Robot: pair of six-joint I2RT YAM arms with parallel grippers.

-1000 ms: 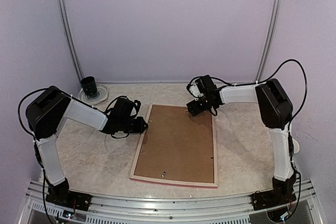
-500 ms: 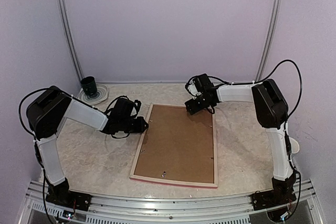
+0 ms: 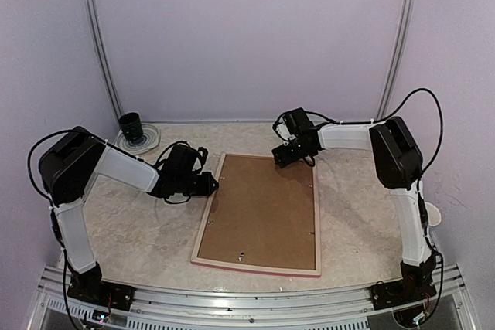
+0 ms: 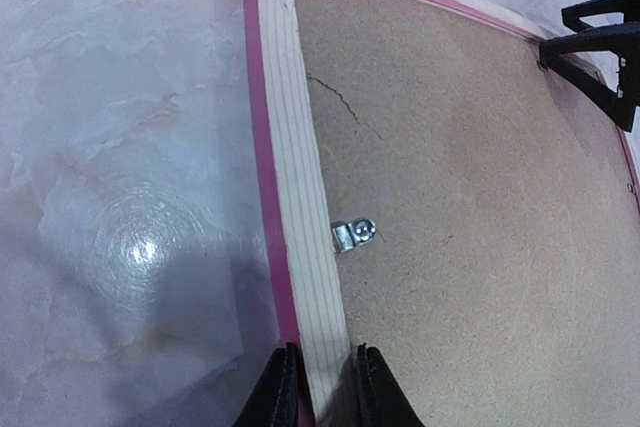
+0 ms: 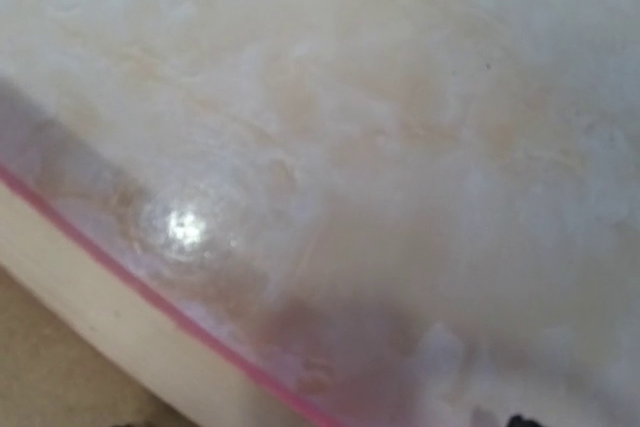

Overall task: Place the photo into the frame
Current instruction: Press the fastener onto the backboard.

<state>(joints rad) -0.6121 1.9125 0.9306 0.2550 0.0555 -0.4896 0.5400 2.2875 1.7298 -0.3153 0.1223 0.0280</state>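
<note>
The frame (image 3: 255,267) lies face down mid-table, pale wood back up, pink edges showing. The brown backing board (image 3: 263,206) fills it. My left gripper (image 3: 215,183) is shut on the frame's left rail near the far left corner. In the left wrist view its fingers (image 4: 323,387) straddle the wood rail (image 4: 295,167), beside a metal clip (image 4: 355,236). My right gripper (image 3: 283,158) is low at the frame's far edge, its fingers (image 4: 590,57) apart. The right wrist view is blurred and shows the rail (image 5: 90,307). The photo is not in view.
A black cup (image 3: 131,125) stands on a round white coaster at the back left corner. A white object (image 3: 431,214) sits at the table's right edge behind the right arm. Pale walls close in the back and both sides.
My right gripper has shifted slightly left and farther back along the frame's far edge. The left gripper and the frame have not moved.
</note>
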